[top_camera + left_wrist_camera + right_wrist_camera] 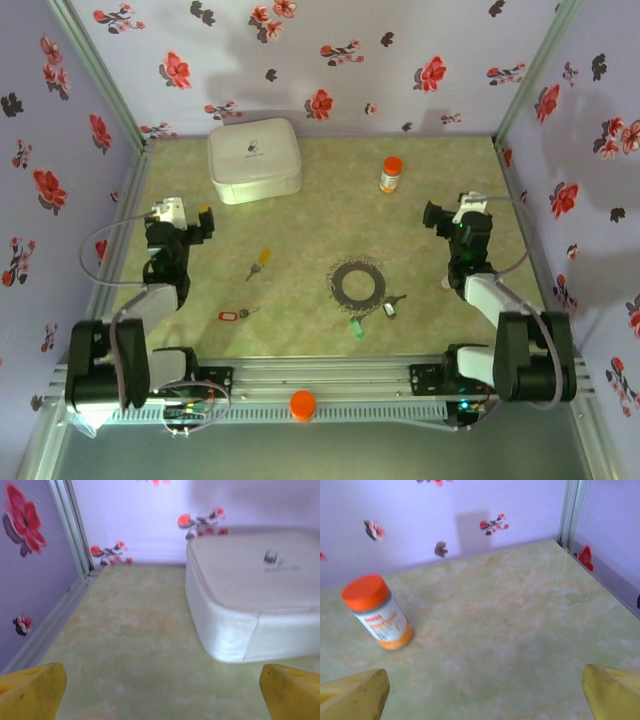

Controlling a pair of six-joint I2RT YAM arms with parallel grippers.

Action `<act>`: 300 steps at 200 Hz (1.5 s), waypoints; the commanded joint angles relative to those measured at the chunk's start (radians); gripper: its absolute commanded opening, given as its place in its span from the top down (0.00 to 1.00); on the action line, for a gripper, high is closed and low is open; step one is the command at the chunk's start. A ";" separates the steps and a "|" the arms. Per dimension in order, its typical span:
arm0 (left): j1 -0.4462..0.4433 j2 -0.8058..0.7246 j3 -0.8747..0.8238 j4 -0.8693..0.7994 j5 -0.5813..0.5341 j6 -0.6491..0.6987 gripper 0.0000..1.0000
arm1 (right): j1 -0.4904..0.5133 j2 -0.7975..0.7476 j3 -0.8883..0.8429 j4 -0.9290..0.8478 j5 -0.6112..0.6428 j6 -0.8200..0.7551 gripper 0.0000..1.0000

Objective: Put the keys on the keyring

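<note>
The dark beaded keyring (358,283) lies flat on the mat, right of centre. A yellow-headed key (259,262) lies to its left, and a red-tagged key (232,315) further left and nearer. A green key (356,326) and a white/silver key (391,305) lie just in front of the ring. My left gripper (205,224) hovers at the left, far from the keys, and is open; its yellow fingertips (30,692) stand wide apart over bare mat. At the right, my right gripper (434,217) is open too, with fingertips (612,692) spread and nothing between them.
A white zipped case (255,159) (255,600) sits at the back left, just ahead of the left gripper. An orange-capped bottle (391,174) (377,612) stands at the back right. Flowered walls close in the left, back and right sides.
</note>
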 commanded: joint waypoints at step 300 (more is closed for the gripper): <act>-0.910 0.298 0.262 -0.404 -0.024 -0.683 0.17 | 0.436 0.182 0.214 -0.773 -0.228 0.599 0.65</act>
